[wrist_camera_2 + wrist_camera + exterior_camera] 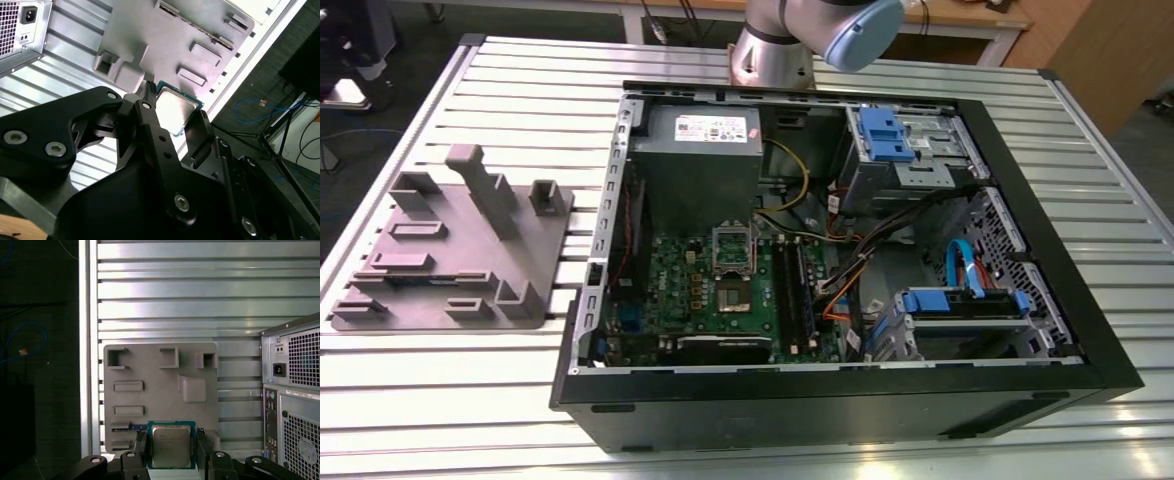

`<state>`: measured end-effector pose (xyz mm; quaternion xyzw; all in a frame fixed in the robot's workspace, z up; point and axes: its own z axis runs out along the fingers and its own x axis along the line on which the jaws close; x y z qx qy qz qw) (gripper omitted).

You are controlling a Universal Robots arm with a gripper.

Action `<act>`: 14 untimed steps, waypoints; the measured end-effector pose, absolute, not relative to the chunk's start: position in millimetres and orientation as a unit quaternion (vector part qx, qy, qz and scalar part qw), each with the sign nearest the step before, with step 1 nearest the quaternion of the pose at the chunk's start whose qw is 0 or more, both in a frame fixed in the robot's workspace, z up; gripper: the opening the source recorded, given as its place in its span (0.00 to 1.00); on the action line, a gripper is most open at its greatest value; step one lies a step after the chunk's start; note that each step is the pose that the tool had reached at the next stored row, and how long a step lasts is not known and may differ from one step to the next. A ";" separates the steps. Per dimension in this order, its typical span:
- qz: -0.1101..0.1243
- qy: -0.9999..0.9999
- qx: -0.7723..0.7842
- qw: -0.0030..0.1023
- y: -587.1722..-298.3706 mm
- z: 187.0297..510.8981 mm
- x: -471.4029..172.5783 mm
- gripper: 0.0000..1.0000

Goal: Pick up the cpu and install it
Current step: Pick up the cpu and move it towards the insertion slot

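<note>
In the exterior view I see the arm point(781, 45) rising at the far edge of the slatted tabletop point(520, 90), behind the open computer case point(854, 410). The green motherboard point(720, 290) lies flat inside the case. A grey fixture plate point(454, 260) lies on the tabletop to the exterior view's left of the case, close to it but apart.

In the second wrist view the gripper point(176, 106) is closed on the cpu point(175, 112). One black finger point(150, 107) presses each of two opposite edges, and the silvery top is turned toward the camera. The fixture plate point(165, 40) lies beyond it.

In the first wrist view the cpu point(171, 442) again sits clamped in the gripper point(171, 452), its green border showing around the metal top. It overlaps the near edge of the fixture plate point(160, 385); I cannot tell whether it touches the plate. The back of the case point(295, 390) stands beside the plate.
</note>
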<state>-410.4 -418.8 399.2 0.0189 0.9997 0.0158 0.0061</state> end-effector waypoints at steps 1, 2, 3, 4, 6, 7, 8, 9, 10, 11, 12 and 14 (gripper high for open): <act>0.016 1.000 0.019 0.006 -418.8 399.2 -410.1 0.47; 0.016 1.000 0.019 0.006 -418.7 399.2 -409.7 0.47; 0.016 1.000 0.019 0.006 -418.7 399.2 -409.4 0.47; 0.016 1.000 0.019 0.006 -418.7 399.2 -409.1 0.47; 0.016 1.000 0.019 0.006 -418.8 399.3 -408.3 0.47; 0.016 1.000 0.019 0.006 -418.7 399.3 -408.0 0.47; 0.016 1.000 0.019 0.006 -418.8 399.2 -407.6 0.47; 0.016 1.000 0.019 0.006 -418.8 399.2 -407.3 0.47; 0.016 1.000 0.019 0.006 -418.7 399.2 -407.0 0.47; 0.016 1.000 0.019 0.006 -418.8 399.2 -406.7 0.47; 0.016 1.000 0.019 0.006 -418.8 399.2 -406.4 0.47; 0.016 1.000 0.019 0.006 -418.7 399.3 -405.8 0.47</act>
